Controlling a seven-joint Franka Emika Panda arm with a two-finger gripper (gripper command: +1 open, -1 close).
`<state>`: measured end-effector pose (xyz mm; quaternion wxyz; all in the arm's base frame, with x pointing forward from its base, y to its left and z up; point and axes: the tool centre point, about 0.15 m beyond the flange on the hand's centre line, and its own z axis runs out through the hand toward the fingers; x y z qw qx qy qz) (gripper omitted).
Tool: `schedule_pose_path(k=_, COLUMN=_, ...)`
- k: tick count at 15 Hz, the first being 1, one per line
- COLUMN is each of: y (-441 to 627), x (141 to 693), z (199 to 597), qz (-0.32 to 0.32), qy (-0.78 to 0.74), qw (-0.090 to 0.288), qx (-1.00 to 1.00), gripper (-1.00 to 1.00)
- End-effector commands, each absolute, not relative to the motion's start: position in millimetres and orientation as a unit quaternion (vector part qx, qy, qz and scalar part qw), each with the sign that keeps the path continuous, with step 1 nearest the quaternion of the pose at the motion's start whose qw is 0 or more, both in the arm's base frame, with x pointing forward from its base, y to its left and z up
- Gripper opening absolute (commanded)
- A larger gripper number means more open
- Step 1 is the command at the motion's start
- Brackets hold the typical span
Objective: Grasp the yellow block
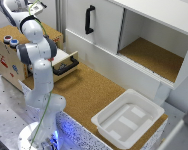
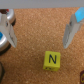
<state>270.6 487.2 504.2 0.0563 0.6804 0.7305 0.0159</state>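
Now the yellow block lies beyond the parted jaws

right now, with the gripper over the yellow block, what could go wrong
1. In the wrist view the yellow block lies off the midpoint of the open gripper, so a straight descent may close on nothing or clip it with one finger.
2. The block looks small and light, so a glancing touch could push it across the cork surface.
3. The exterior view does not show the block; the arm blocks it, so only the wrist view can guide alignment.
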Motion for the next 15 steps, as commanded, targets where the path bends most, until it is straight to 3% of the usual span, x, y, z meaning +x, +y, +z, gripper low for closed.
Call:
schedule_pose_path(k=1, y=479.8, x=286.1, z=461.3, qz=0.042, qy=0.735, qw=0.010, qx=0.676, gripper=1.00)
schedule_pose_path(k=14, y=469.4, x=290.5, z=425.9, qz=0.054, qy=0.700, qw=-0.007, qx=0.712, gripper=1.00)
schedule_pose_path(k=15, y=468.2, x=290.0, z=424.6, qz=0.055, qy=0.700, qw=-0.010, qx=0.712, gripper=-1.00)
